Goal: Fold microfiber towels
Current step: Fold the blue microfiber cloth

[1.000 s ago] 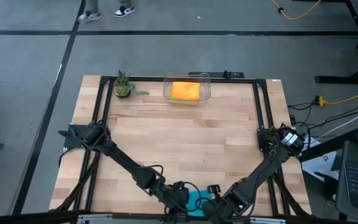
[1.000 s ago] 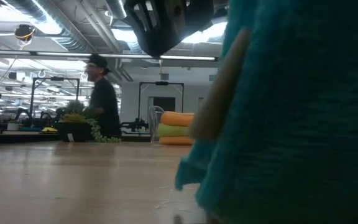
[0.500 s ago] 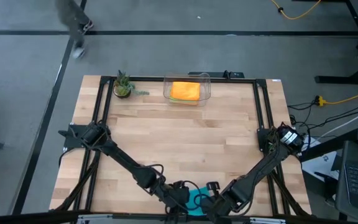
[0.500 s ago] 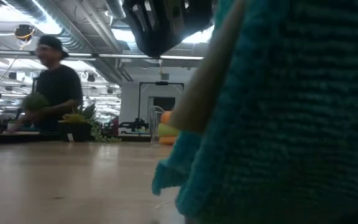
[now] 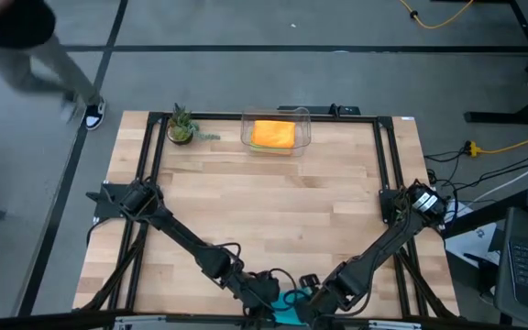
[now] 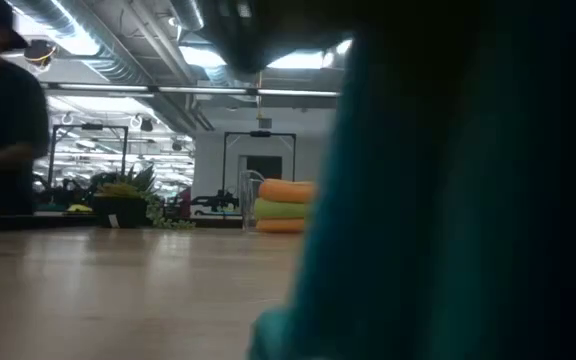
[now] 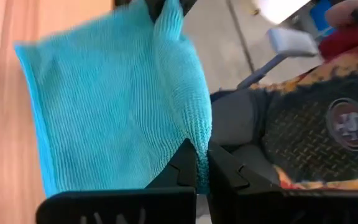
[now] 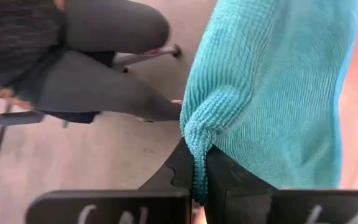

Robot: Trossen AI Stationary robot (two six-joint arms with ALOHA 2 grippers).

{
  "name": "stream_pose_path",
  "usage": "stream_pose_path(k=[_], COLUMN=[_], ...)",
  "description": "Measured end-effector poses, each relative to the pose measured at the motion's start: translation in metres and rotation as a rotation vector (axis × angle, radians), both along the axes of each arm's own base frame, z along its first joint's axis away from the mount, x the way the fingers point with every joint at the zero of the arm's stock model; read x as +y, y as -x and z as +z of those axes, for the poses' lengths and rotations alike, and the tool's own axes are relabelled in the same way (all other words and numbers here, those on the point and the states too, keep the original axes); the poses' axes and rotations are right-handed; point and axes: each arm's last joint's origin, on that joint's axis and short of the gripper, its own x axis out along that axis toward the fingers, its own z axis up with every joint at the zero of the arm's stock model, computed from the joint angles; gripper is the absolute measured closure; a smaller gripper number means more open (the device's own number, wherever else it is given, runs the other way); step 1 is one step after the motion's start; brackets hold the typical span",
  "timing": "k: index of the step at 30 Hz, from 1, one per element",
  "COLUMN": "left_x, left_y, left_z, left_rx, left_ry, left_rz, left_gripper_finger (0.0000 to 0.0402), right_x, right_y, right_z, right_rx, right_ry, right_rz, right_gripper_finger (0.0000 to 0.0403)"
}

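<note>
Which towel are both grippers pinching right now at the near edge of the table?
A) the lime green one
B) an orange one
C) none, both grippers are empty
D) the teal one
D: both wrist views show the teal towel caught between shut fingers, in the left gripper and in the right gripper, while the orange towel lies in the clear bin across the table.
</note>
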Motion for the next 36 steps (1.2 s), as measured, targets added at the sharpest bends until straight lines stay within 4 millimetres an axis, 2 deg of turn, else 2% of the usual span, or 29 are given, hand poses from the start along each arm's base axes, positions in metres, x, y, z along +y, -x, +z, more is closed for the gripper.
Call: stream_pose_path(k=[4, 10, 14, 22, 27, 33, 36], left_x=[0.002, 0.002, 0.002, 0.007, 0.014, 0.014, 0.013], left_y=[0.002, 0.002, 0.003, 0.003, -0.002, -0.005, -0.006], left_z=[-0.005, -0.005, -0.006, -0.010, -0.010, -0.018, -0.029], left_rx=[0.047, 0.045, 0.053, 0.086, 0.092, 0.097, 0.123], left_ry=[-0.033, -0.032, -0.047, -0.076, -0.069, -0.071, -0.079], left_rz=[0.018, 0.018, 0.029, 0.042, 0.046, 0.038, 0.041], left_gripper_finger=[0.0400, 0.0399, 0.0400, 0.0400, 0.0400, 0.0400, 0.0400], right_x=[-0.001, 0.003, -0.004, -0.010, -0.005, -0.007, -0.015], right_y=[0.000, -0.003, -0.009, -0.015, -0.017, -0.022, -0.024], right_z=[0.000, 0.003, 0.002, -0.016, -0.012, -0.010, -0.019], right_rx=[-0.003, -0.055, -0.047, 0.015, -0.033, -0.082, -0.065], right_ry=[0.006, -0.064, -0.048, 0.011, -0.082, -0.126, -0.122], right_rz=[0.009, 0.139, 0.096, 0.065, 0.195, 0.285, 0.259], right_gripper_finger=[0.0391, 0.0391, 0.0391, 0.0391, 0.0391, 0.0391, 0.0391])
